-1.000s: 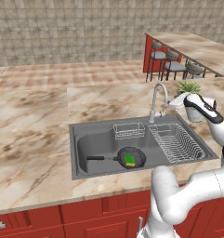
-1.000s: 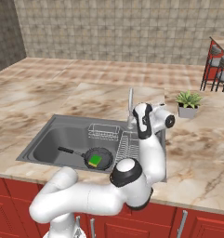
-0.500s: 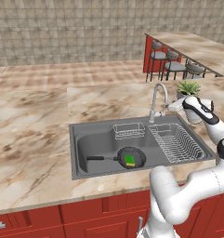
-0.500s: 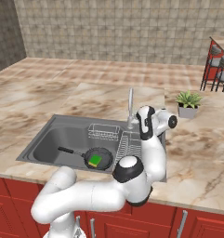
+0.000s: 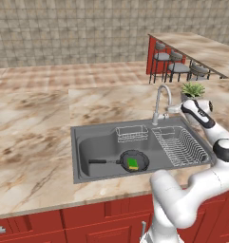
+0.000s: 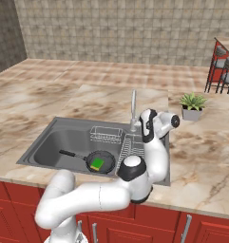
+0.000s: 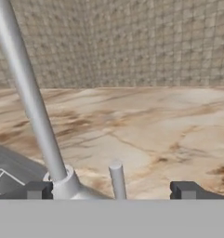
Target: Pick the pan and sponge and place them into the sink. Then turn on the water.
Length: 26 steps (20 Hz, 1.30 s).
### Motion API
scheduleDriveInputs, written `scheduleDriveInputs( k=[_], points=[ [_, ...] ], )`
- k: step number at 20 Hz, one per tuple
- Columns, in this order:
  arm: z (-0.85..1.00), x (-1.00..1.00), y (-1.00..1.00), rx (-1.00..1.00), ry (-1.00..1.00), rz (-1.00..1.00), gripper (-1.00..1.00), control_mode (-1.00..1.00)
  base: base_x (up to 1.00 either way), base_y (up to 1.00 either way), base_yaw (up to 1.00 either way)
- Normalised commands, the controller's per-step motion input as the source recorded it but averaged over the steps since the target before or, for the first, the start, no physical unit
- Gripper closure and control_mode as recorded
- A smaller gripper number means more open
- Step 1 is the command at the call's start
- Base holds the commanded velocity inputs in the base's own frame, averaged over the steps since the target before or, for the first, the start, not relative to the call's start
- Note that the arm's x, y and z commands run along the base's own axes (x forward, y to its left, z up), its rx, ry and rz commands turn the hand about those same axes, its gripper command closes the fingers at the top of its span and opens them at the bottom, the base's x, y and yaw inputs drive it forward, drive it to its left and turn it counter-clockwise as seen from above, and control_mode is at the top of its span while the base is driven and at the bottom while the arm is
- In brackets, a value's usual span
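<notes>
Marble table (image 5: 35, 142) all round; sink (image 5: 94, 142) sunk into it, near edge. Pan (image 5: 134, 161) already lying in the basin, handle pointing left, with sponge (image 5: 133, 163) resting inside it. Placing looks done; only water left. Gripper (image 7: 111, 189) now drawn closer to the faucet (image 5: 159, 97) than a second ago, jaws wide apart, straddling the small lever (image 7: 116, 179) beside the faucet base. No stream visible yet.

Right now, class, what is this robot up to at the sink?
The pan lies in the sink with the sponge on it. The open, empty gripper is at the base of the faucet, its fingertips either side of the small upright lever. No water is visibly running.
</notes>
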Motion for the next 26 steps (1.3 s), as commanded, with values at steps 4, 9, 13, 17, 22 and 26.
scheduleDriveInputs(
  k=[4,9,13,17,22,26],
  points=[
    [-0.26,0.36,-0.01,0.0,0.1,0.0,-1.0,-1.0,0.0,0.0,0.0],
    [-0.26,0.41,-0.06,0.0,0.1,0.0,-1.0,-1.0,0.0,0.0,0.0],
    [-0.25,0.43,-0.13,0.0,0.08,0.0,-1.0,-1.0,0.0,0.0,0.0],
    [-0.23,0.48,-0.19,0.01,0.08,0.0,-1.0,-1.0,0.0,0.0,0.0],
    [-0.31,0.38,-0.17,0.01,0.08,0.0,-1.0,-1.0,0.0,0.0,0.0],
    [-0.4,0.03,-0.13,0.0,0.07,-0.02,1.0,-1.0,0.0,0.0,0.0]
  ],
)
